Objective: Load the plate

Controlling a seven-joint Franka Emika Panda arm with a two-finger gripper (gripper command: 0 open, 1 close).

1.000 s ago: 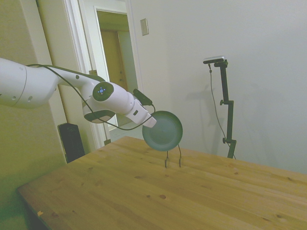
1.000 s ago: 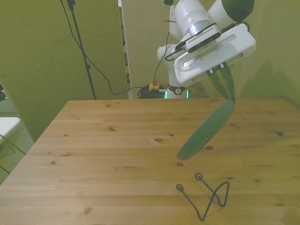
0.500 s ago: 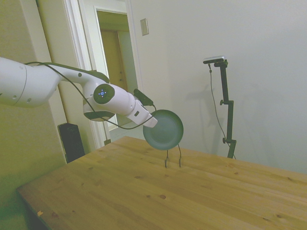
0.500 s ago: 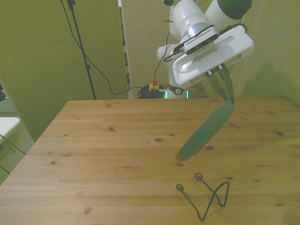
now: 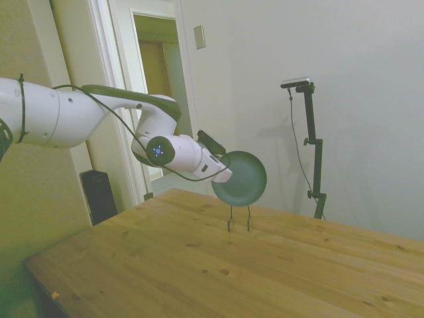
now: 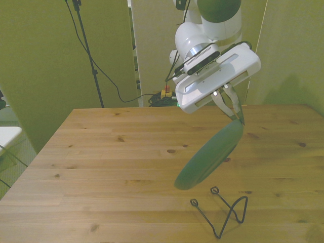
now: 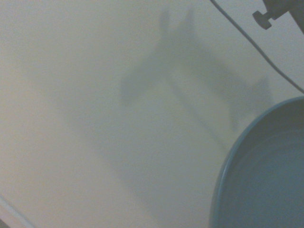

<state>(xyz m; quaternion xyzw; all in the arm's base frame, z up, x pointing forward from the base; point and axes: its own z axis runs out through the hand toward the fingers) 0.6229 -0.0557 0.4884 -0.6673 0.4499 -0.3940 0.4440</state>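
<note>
The dark green plate [image 5: 240,178] hangs in the air, held by its rim and tilted steeply on edge. My gripper [image 6: 234,117] is shut on the plate's upper rim [image 6: 234,128]. In the front view the plate [image 6: 207,156] slants down toward the thin dark wire rack [image 6: 224,209], which stands on the table near the front edge. In the side view the plate's lower edge is just above the rack's two upright wires [image 5: 238,216]. The wrist view shows part of the plate's inner face and rim [image 7: 266,175] against a pale wall.
The wooden table [image 6: 111,167] stretches wide to the front view's left of the rack. A dark speaker-like box [image 5: 99,195] stands on the floor beyond the table's far corner in the side view.
The arm has carried the plate forward, toward the wire rack. In the side view the plate has shifted right, and its lower edge is now closer to the rack's wires.
</note>
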